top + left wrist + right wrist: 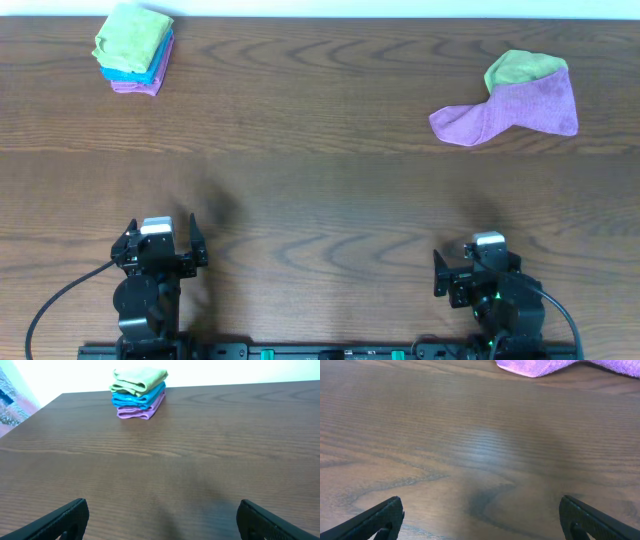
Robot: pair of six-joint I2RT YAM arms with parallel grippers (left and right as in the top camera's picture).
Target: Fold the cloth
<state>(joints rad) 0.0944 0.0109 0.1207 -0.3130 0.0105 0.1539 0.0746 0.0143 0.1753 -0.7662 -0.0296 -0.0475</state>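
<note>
You have a broad dark-brown wood-grain table (320,200), with open wood from its near edge to the cloths. The crumpled purple-violet microfibre cloth (525,110) lies far right by the back edge, a lime-green cloth (515,68) touching its top. A folded green-blue-purple cloth stack (135,55) sits far left. Your left gripper (162,506) and right gripper (481,501) gape released, holding nothing

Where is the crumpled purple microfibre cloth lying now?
In the overhead view, the crumpled purple microfibre cloth lies at the far right of the brown wooden table, touching a lime-green cloth on its far side.
</note>
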